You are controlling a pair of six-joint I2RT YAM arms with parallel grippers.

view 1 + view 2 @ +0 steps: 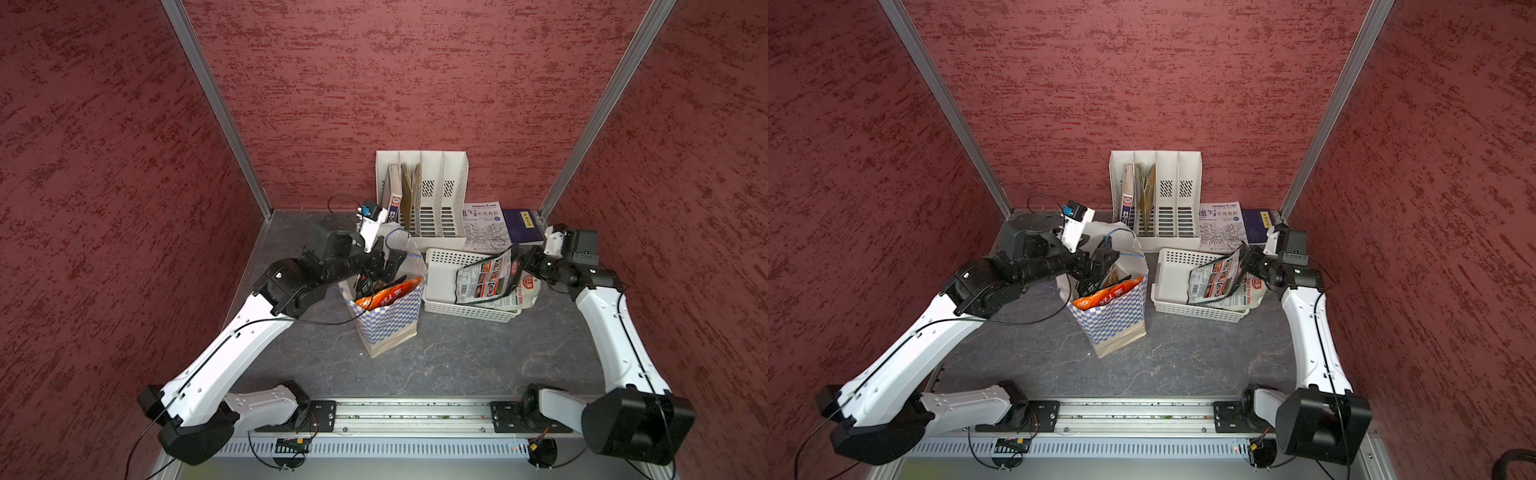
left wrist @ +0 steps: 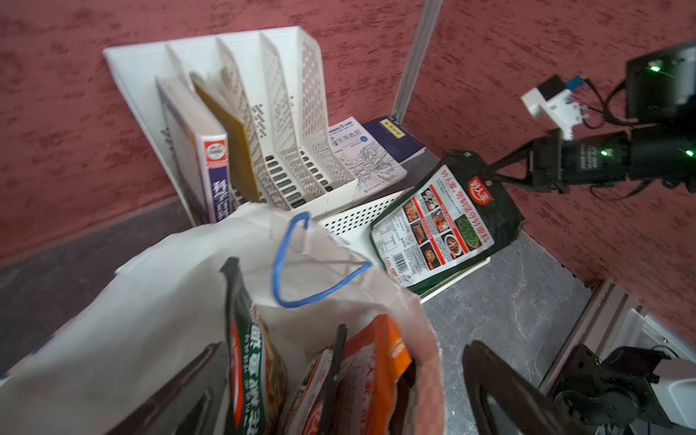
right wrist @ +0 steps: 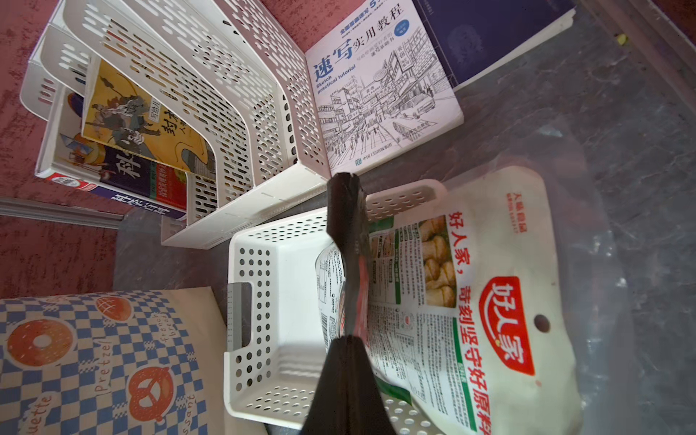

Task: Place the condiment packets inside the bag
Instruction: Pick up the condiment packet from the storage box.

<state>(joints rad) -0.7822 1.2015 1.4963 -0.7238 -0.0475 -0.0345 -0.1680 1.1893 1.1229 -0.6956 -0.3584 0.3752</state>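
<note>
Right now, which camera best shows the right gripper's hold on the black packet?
The left wrist view: the right gripper is seen side-on, shut on the black packet at its top edge by the red logo. Both top views show that gripper small and distant. The right wrist view sees the packet edge-on.

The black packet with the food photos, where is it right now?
In both top views the black packet hangs tilted over the white basket, to the right of the checkered bag, its top edge pinched by the right tool.
</note>
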